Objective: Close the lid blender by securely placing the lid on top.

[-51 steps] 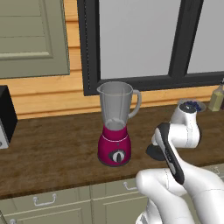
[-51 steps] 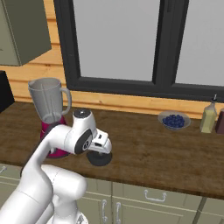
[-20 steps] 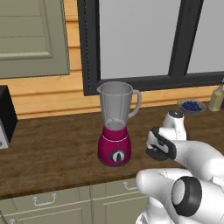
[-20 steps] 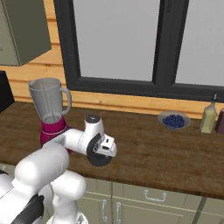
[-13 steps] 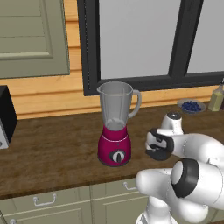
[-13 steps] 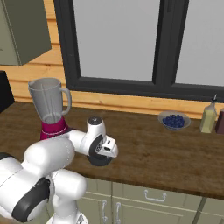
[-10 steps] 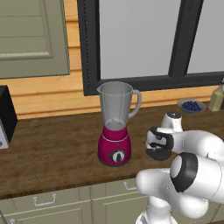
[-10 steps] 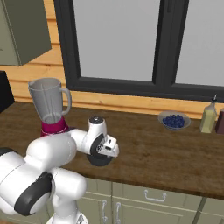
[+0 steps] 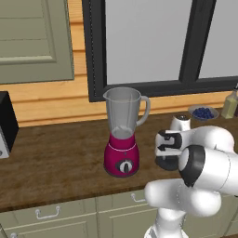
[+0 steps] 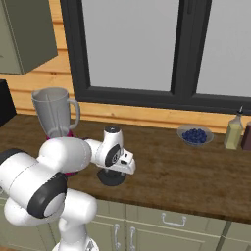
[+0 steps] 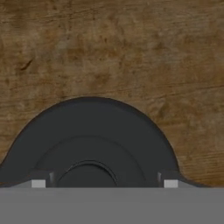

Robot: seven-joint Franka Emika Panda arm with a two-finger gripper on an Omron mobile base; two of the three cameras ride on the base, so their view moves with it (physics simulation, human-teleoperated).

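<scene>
The blender [image 9: 123, 139] stands on the wooden counter, magenta base with a dark dial, its clear jar [image 10: 53, 112] open at the top. The black lid [image 9: 167, 163] lies flat on the counter to the blender's right. My gripper [image 9: 166, 157] points straight down just above it. In the hand view the lid [image 11: 89, 140] is close below, and the open gripper [image 11: 104, 183] has one fingertip on each side of the raised centre, nothing held. From the right base view the lid [image 10: 112, 178] shows under the gripper [image 10: 114, 171].
A bowl of blue berries [image 9: 202, 113] and a bottle [image 9: 229, 104] stand at the back right near the window. A black box appliance [image 9: 5, 123] sits at the far left. The counter's front edge [image 10: 162, 208] runs just in front of the lid.
The arm's elbow has swung round toward the cameras while the hand turned to point straight down and settled lower over the lid. Lid and blender have stayed where they were.
</scene>
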